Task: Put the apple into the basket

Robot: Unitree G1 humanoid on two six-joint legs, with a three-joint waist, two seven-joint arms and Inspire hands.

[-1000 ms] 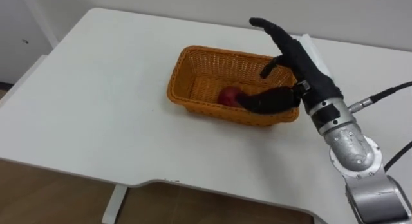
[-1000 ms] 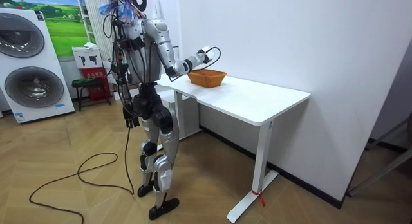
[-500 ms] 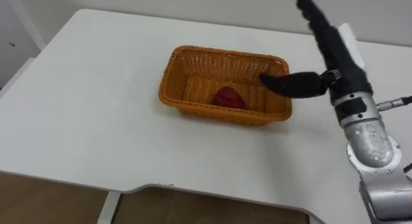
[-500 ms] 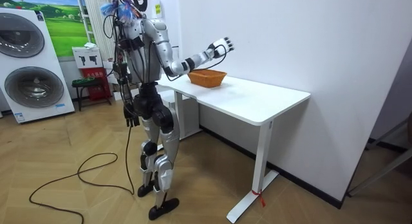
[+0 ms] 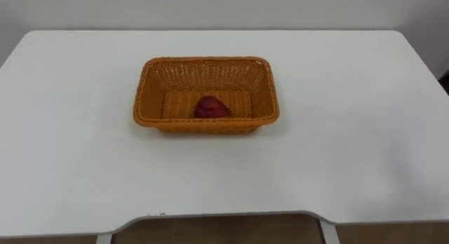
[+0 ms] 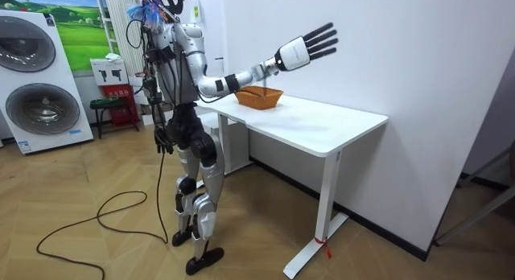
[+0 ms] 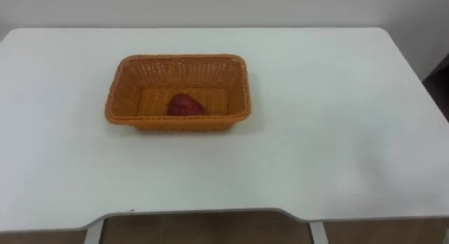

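I see the apple lying inside the basket, on its floor and toward 6 o'clock of the middle, close against the near wall. The basket's long axis runs 9 to 3 o'clock across the white table, and it sits a little to the 9 o'clock side of my centre line.

In the room view my right hand is high in the air, well above the basket and off toward the room view's right, with its fingers spread straight and holding nothing. From those fingers the apple lies down and back toward my body.

My left hand hangs by the hip, and it is open. I judge the right hand the nearer and the placing done.
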